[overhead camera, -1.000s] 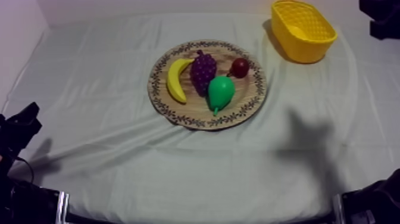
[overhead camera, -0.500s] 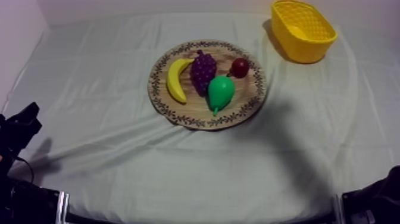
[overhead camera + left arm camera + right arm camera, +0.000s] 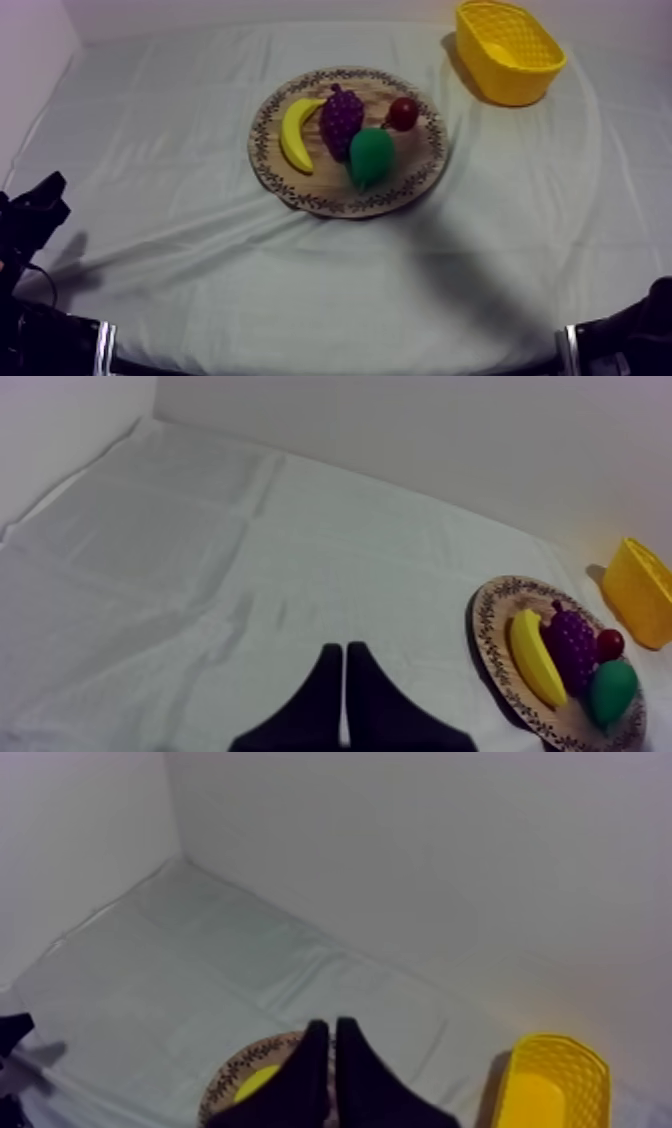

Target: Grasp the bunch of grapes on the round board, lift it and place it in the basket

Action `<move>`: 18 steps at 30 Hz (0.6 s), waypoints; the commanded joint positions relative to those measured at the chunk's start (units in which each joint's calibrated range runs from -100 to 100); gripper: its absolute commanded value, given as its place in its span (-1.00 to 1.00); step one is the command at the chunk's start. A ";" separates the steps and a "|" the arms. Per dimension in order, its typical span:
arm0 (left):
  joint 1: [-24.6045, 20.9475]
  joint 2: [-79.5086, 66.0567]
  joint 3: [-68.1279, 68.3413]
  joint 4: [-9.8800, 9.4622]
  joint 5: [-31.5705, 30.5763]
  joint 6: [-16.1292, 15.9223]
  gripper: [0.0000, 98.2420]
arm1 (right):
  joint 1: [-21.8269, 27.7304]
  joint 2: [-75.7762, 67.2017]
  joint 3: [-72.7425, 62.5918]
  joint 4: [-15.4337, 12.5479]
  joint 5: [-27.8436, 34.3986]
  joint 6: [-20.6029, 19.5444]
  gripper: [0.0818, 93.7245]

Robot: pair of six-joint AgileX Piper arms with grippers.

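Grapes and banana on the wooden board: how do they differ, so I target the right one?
The purple toy bunch of grapes is a bumpy, dark cluster; the yellow toy banana is smooth, bright and curved. The grapes lie mid-board, between banana and green toy pear; the banana lies outermost. Both rest on the round wooden board with a patterned rim.

One round wooden board (image 3: 412, 166) with a patterned rim; one yellow basket (image 3: 521, 80) with lattice walls; four toy fruits in all: one curved yellow banana (image 3: 294, 136), one purple bunch of grapes (image 3: 341, 118), one green pear (image 3: 371, 157), one small red fruit (image 3: 403, 113); one surface (image 3: 200, 250) under grey-white cloth.
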 commanded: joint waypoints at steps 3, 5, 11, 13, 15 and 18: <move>-0.01 0.00 0.03 0.00 0.00 -0.01 -1.00 | -0.25 5.87 -4.74 0.91 0.15 -1.05 -0.99; -0.01 0.00 0.03 0.00 0.00 -0.01 -1.00 | -0.23 8.12 -6.07 0.99 0.14 -1.36 -0.99; -0.01 0.00 0.03 0.00 0.00 -0.01 -1.00 | 0.22 13.72 -8.83 1.14 -0.19 -2.30 -0.99; -0.01 0.00 0.03 0.00 0.00 -0.01 -1.00 | 0.41 15.06 -9.21 1.11 -0.29 -2.46 -0.99; -0.01 0.00 0.03 0.00 0.00 -0.01 -1.00 | 0.55 16.19 -9.47 0.91 -0.34 -2.53 -0.99; -0.01 0.00 0.03 0.00 0.00 -0.01 -1.00 | 0.67 17.71 -10.14 0.79 -0.16 -2.74 -0.99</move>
